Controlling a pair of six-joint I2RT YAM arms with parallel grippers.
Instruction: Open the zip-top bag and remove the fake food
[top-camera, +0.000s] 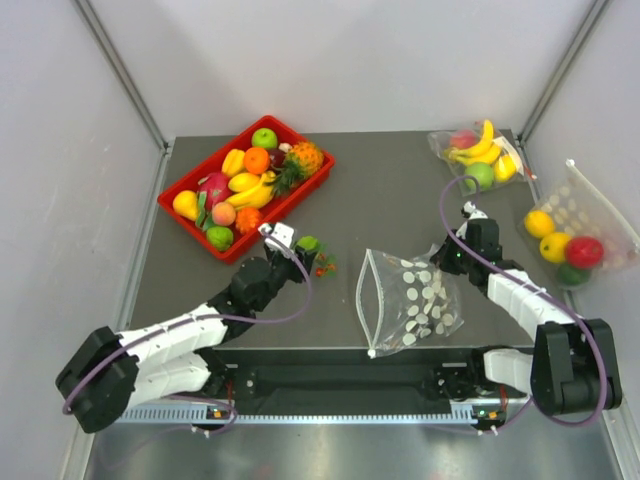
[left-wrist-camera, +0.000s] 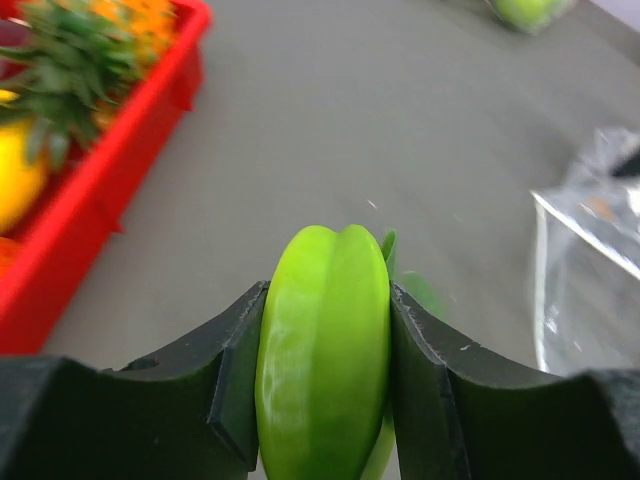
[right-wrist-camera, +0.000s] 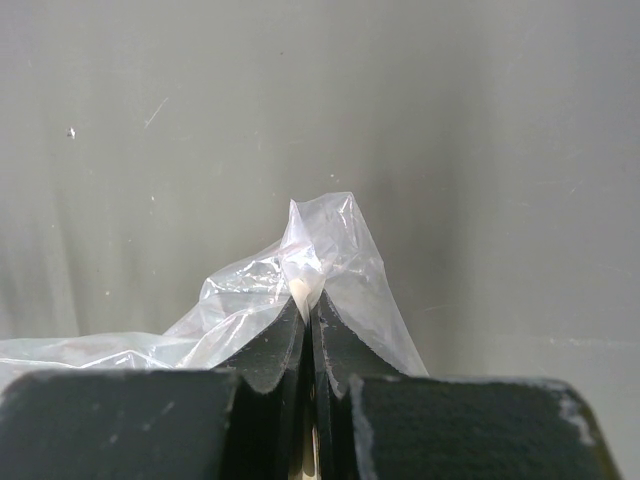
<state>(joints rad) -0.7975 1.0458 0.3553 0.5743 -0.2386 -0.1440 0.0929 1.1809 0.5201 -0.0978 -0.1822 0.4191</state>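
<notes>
1. Left gripper (left-wrist-camera: 327, 300), left of the clear dotted zip-top plastic bag (top-camera: 418, 298), has its black jaws narrowed onto a glossy green round plastic fruit (left-wrist-camera: 322, 385). The fruit has a shallow crease down its face and bulges above the jaws.
2. Right gripper (right-wrist-camera: 308, 300) sits at the bag's far right corner, jaws pressed almost together, pinching a peak of crinkled clear film.
3. The bag lies flat on the dark grey table (top-camera: 390, 190). Its pale round dots gather in its right half and its white zip strip (top-camera: 360, 300) runs along its left edge.
4. Bare tabletop separates that zip edge from the held fruit. A small red-and-green bit (top-camera: 323, 268) hangs from that fruit, too small to identify.
5. The left arm stretches low and slanting toward the bag's far left. The right arm folds at the elbow and reaches in from the bag's right.
6. Far left beyond the bag stands a red plastic tray (top-camera: 303, 192) of mixed fruit. Far right beyond it lies a clear bag of bananas and a green apple (top-camera: 478, 155). A bigger dotted bag of yellow and red fruit (top-camera: 575, 225) rests to its right, past the table's edge.
</notes>
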